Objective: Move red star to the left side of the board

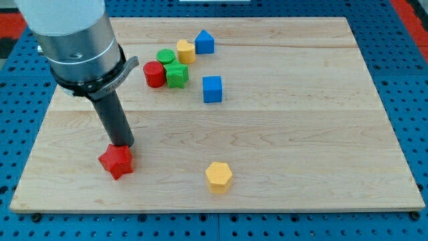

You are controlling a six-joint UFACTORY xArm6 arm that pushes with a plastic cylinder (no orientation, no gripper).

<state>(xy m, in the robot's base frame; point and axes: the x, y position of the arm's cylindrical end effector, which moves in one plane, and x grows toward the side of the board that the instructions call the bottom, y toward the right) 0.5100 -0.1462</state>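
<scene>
Blue pegboard frames the pale wooden surface (281, 147) you are working on. Only one view is given. Your red star-shaped block (116, 161) lies low at the view's left, already well left of centre. My tip (124, 145) touches the star's upper right edge, so the star lies down and to the left of it. No fingers exist on this rod. Near the top sit a red cylinder (154, 73), a green cylinder (166, 56) and a green block (177, 75), clear of any leftward push.

You're looking at a pale, matt wooden board (301, 134); on it, the red star (116, 161) is showing a textured finish.
</scene>
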